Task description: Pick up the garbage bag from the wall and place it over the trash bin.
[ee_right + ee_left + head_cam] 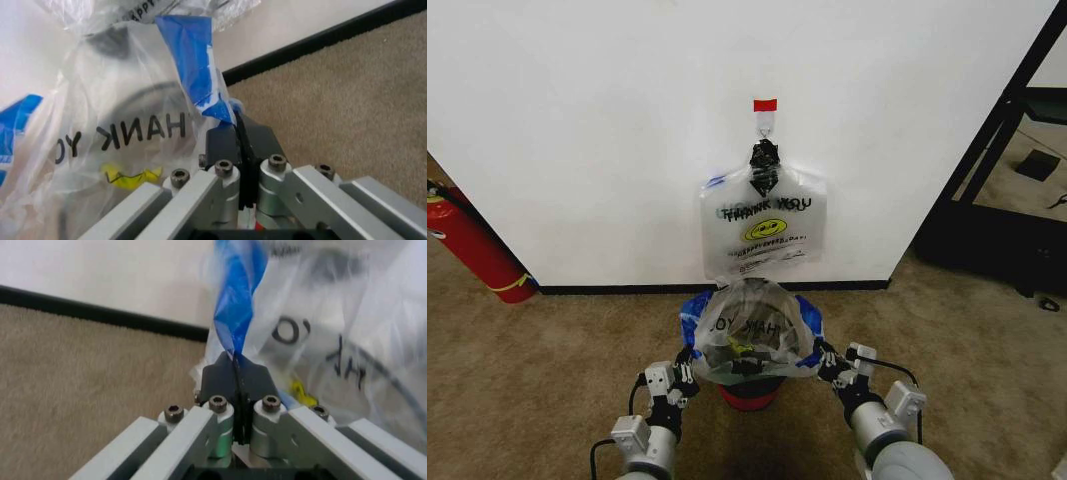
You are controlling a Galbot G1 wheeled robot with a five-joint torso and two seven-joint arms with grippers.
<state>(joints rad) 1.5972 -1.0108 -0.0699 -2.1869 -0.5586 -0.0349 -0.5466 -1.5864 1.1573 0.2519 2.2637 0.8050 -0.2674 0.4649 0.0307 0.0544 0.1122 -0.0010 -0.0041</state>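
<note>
Both tools, left tool (685, 372) and right tool (829, 366), pinch the garbage bag (752, 335) clamped at opposite edges, spread over the trash bin (749, 393) by the wall (607, 130).

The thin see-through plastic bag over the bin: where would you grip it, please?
By the blue handle strips at opposite sides of the thin see-through plastic bag, one from each flank. The left gripper and right gripper pinch there, keeping its mouth spread over the red bin.
</note>
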